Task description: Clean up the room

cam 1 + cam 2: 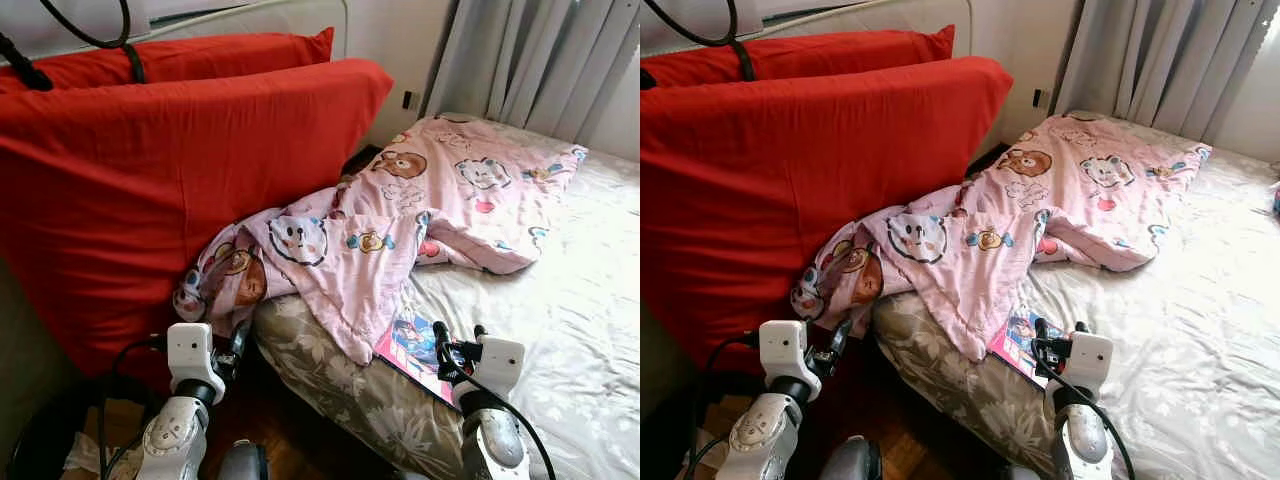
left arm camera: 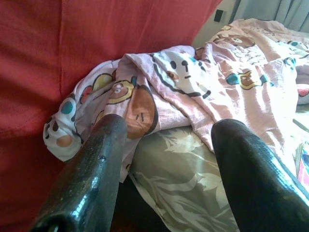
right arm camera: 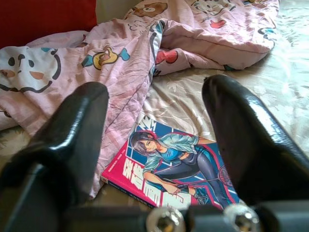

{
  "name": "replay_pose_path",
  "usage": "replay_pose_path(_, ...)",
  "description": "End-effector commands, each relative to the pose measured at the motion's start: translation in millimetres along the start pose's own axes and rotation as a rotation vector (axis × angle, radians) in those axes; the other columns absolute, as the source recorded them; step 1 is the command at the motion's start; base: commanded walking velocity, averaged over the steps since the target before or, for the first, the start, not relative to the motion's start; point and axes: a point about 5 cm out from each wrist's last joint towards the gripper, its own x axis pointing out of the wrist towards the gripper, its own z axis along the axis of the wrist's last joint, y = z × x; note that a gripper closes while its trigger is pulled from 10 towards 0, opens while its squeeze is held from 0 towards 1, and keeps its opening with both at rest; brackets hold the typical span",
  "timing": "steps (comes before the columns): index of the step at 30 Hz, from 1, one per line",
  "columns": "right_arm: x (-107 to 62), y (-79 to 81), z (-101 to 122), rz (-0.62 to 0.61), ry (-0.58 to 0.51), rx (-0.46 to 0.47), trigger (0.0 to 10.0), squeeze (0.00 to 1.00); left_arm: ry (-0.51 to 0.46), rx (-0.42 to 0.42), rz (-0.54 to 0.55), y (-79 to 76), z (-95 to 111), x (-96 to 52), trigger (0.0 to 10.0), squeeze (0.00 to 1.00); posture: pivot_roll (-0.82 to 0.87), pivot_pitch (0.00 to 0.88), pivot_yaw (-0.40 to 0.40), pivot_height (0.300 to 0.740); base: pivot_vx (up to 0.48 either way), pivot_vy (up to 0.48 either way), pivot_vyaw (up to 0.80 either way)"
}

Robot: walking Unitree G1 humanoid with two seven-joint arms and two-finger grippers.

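A crumpled pink cartoon blanket [image 1: 400, 220] lies across the bed [image 1: 570, 330], one end hanging over the mattress corner against the red pillows. A comic book [image 3: 178, 164] with a pink spine rests flat on the sheet near the front edge, its upper corner tucked under the blanket's hem. My right gripper [image 3: 157, 89] hovers open just in front of the book, nothing between its fingers. My left gripper [image 2: 171, 130] is open and low beside the mattress corner, pointing at the hanging end of the blanket [image 2: 145, 92].
Two large red pillows [image 1: 150, 180] stand upright on the left, against the bed's side. Grey curtains [image 1: 540, 60] hang behind the bed. Dark wooden floor [image 1: 290, 430] shows in the narrow gap between pillows and mattress. A black cable [image 1: 100, 35] loops at top left.
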Motion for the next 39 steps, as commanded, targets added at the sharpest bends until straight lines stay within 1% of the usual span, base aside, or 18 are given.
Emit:
replay_pose_path(1, 1.5, -0.2, -1, -0.005, 0.008, 0.001, 10.0, 1.00, -0.014, 0.007, -0.009, -1.5, 6, 2.4, 10.0, 0.00, -0.05, 0.022, -0.036, 0.639, 0.000, 0.000, 0.00)
replay_pose_path(2, 2.0, 0.5, -1, -0.005, 0.011, -0.004, 10.0, 0.94, -0.013, 0.009, -0.010, -1.6, 6, 2.5, 10.0, 0.00, -0.05, 0.022, -0.035, 0.639, 0.000, 0.000, 0.00)
replay_pose_path(3, 2.0, 0.5, -1, -0.005, 0.011, -0.004, 10.0, 0.94, -0.013, 0.009, -0.010, -1.6, 6, 2.5, 10.0, 0.00, -0.05, 0.022, -0.035, 0.639, 0.000, 0.000, 0.00)
replay_pose_path(4, 2.3, 1.6, -1, -0.004, 0.014, -0.007, 10.0, 0.00, -0.012, 0.010, -0.012, -1.9, 6, 2.5, 10.0, 0.00, -0.05, 0.023, -0.034, 0.639, 0.000, 0.000, 0.00)
replay_pose_path(12, 5.1, 1.4, -3, -0.006, 0.024, -0.003, 10.0, 0.00, -0.009, 0.020, -0.029, -3.3, 6, 3.0, 10.0, 0.00, -0.05, 0.026, -0.031, 0.639, 0.000, 0.000, 0.00)
replay_pose_path(22, 6.3, 4.7, -6, 0.003, 0.042, 0.003, 10.0, 0.00, -0.005, 0.017, -0.032, -3.5, 6, 3.0, 10.0, 0.00, -0.05, 0.028, -0.030, 0.639, 0.278, 0.000, 0.00)
replay_pose_path(27, 7.0, 3.9, -8, -0.020, 0.052, 0.011, 10.0, 0.00, -0.004, 0.014, -0.029, -3.1, 6, 3.1, 10.0, 0.00, -0.05, 0.026, -0.030, 0.639, 0.307, 0.000, 0.00)
replay_pose_path(31, 8.0, 2.1, -12, -0.039, 0.084, 0.026, 10.0, 0.00, -0.003, 0.015, -0.028, -3.2, 6, 2.9, 10.0, 0.00, -0.05, 0.026, -0.030, 0.639, 0.310, 0.000, 0.00)
replay_pose_path(33, 8.6, 1.8, -13, -0.046, 0.091, 0.049, 10.0, 0.00, -0.004, 0.016, -0.027, -2.8, 6, 2.9, 10.0, 0.00, -0.04, 0.025, -0.032, 0.639, 0.287, 0.000, -0.72)
replay_pose_path(39, 9.7, 2.1, -14, -0.044, 0.094, 0.049, 10.0, 0.00, 0.000, 0.021, -0.020, -2.0, 5, 2.8, 10.0, 0.00, -0.04, 0.025, -0.034, 0.639, 0.000, 0.000, -0.71)
